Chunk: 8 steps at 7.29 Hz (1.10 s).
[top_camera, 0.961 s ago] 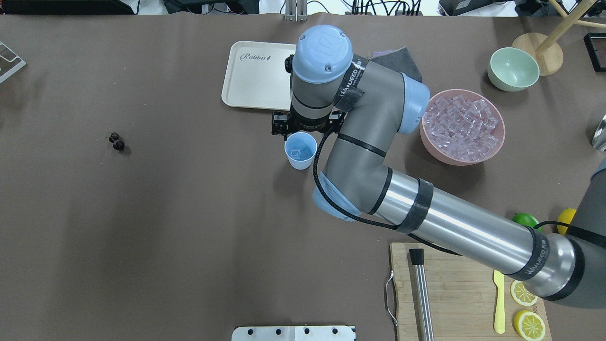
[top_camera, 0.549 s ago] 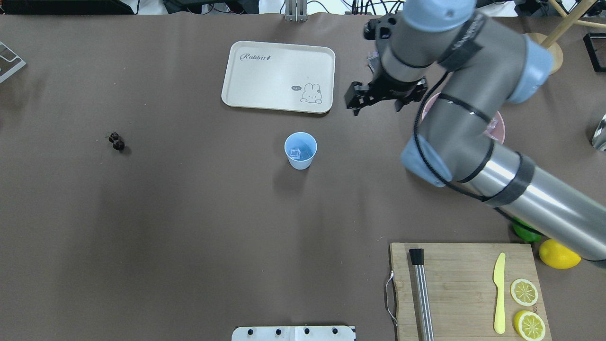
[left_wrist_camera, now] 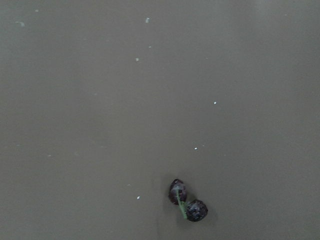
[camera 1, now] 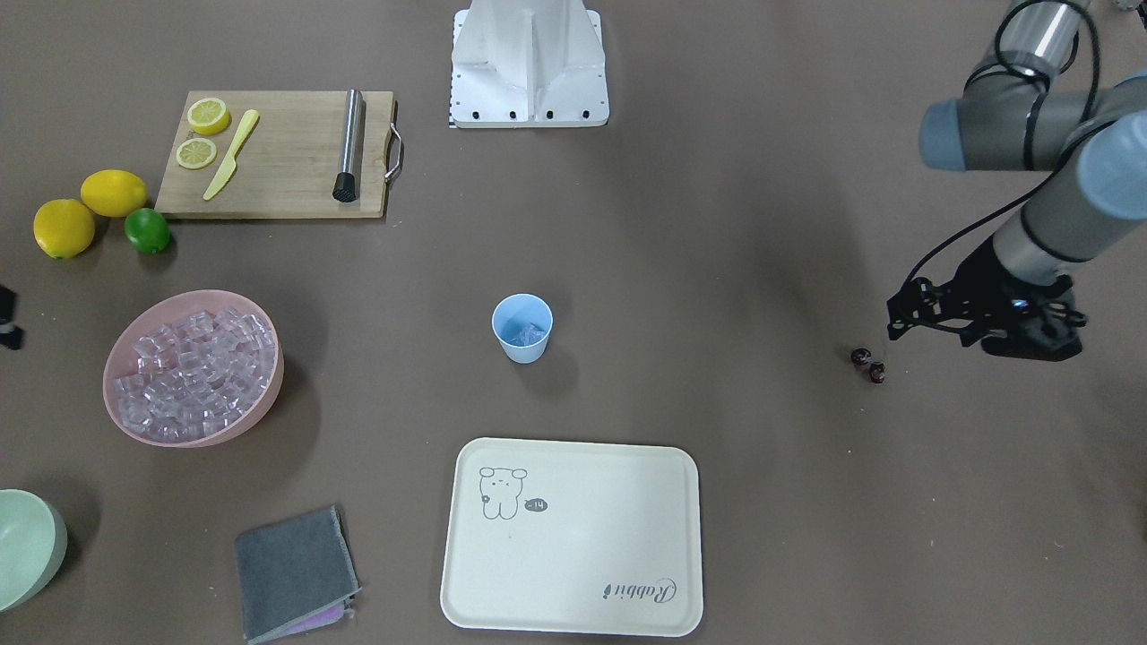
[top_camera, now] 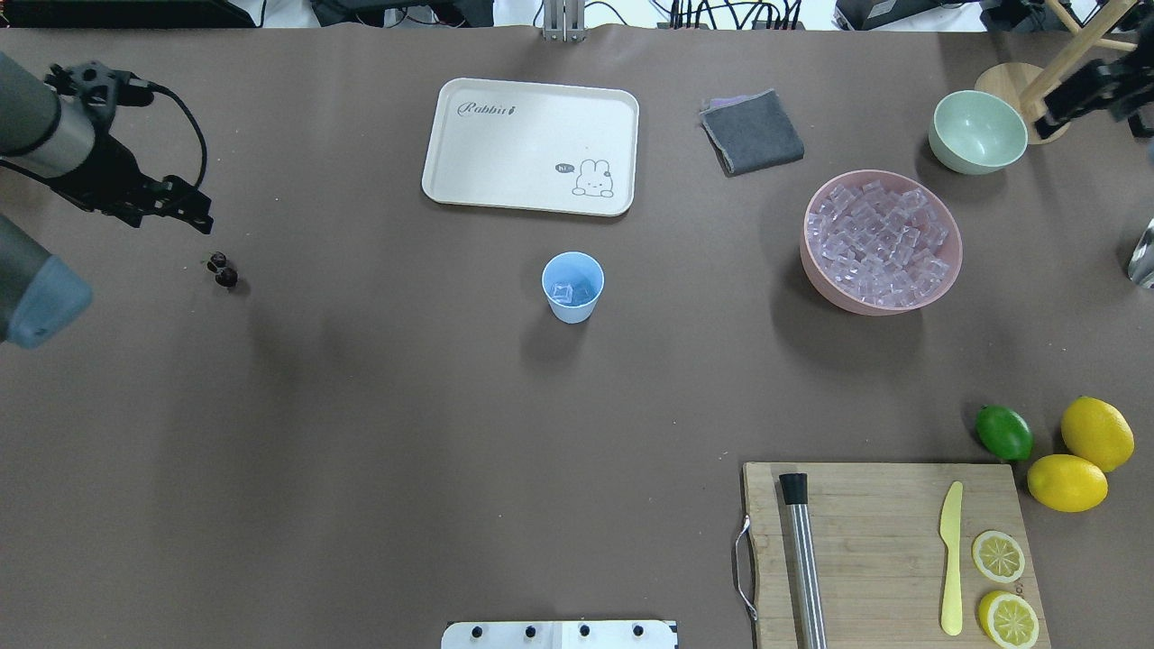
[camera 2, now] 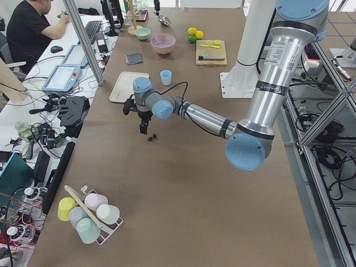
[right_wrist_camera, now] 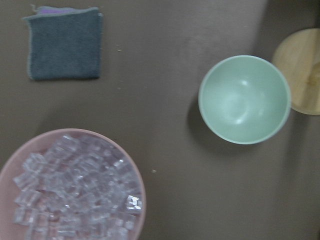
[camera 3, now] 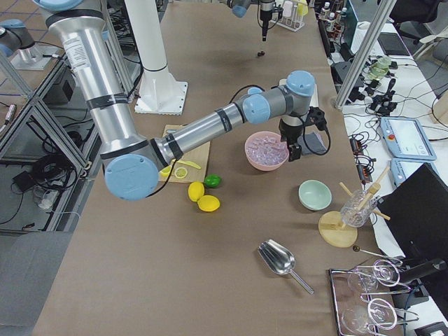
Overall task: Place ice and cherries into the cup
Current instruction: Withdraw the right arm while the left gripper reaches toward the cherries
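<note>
The light-blue cup point(top_camera: 572, 287) stands mid-table with an ice cube in it; it also shows in the front view point(camera 1: 522, 328). More ice point(top_camera: 879, 239) fills the pink bowl point(top_camera: 816, 270), which also shows in the right wrist view point(right_wrist_camera: 137, 185). The two dark cherries point(top_camera: 222, 270) lie on the table at the left and show low in the left wrist view point(left_wrist_camera: 187, 200). My left gripper point(top_camera: 158, 194) hovers just beyond and beside them, apart from them point(camera 1: 981, 322). My right gripper point(top_camera: 1095, 86) is at the far right, near the green bowl. Both are open.
A cream tray point(top_camera: 532, 144) and a grey cloth point(top_camera: 753, 131) lie behind the cup. A pale green bowl point(top_camera: 978, 131) stands by a wooden stand. A cutting board point(top_camera: 883, 550) with knife, muddler and lemon slices, a lime point(top_camera: 1003, 433) and lemons are at the front right.
My right arm has swung from over the cup to the far right, past the pink bowl. My left arm has come into view near the cherries. Cup and cherries have not moved.
</note>
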Available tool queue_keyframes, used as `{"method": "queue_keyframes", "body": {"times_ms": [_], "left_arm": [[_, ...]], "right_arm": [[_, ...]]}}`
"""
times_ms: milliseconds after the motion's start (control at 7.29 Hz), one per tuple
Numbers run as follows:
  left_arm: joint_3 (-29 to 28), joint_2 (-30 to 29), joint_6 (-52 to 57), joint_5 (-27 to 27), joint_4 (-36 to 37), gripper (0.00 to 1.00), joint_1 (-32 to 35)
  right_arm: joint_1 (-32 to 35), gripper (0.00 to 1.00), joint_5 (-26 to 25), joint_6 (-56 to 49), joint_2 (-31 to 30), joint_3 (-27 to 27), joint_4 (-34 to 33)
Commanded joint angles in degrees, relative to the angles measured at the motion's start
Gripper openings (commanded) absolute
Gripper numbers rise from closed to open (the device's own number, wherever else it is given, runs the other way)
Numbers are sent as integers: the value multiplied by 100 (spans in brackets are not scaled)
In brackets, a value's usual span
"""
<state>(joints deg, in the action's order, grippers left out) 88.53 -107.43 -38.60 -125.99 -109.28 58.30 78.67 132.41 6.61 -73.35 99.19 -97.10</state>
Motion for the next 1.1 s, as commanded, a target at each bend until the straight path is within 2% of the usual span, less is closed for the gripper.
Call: {"method": "queue_keyframes", "body": {"times_ms": [0, 137, 412, 686, 961], "left_arm": [[-1221, -278, -323, 74, -1240, 98, -205], [-1207, -279, -324, 83, -1262, 98, -214], [-1180, -261, -341, 83, -1271, 94, -266], [-1162, -147, -341, 74, -1271, 60, -293], [-1128, -129, -664, 83, -1297, 58, -415]], "right_arm": [[1112, 99, 5, -1612, -529, -171, -560], [1603, 99, -109, -2245, -575, -468, -800], [1915, 99, -163, -2524, -758, -577, -943], [1933, 99, -155, -2524, -821, -559, -952], [1942, 99, -155, -2524, -839, -559, -952]]}}
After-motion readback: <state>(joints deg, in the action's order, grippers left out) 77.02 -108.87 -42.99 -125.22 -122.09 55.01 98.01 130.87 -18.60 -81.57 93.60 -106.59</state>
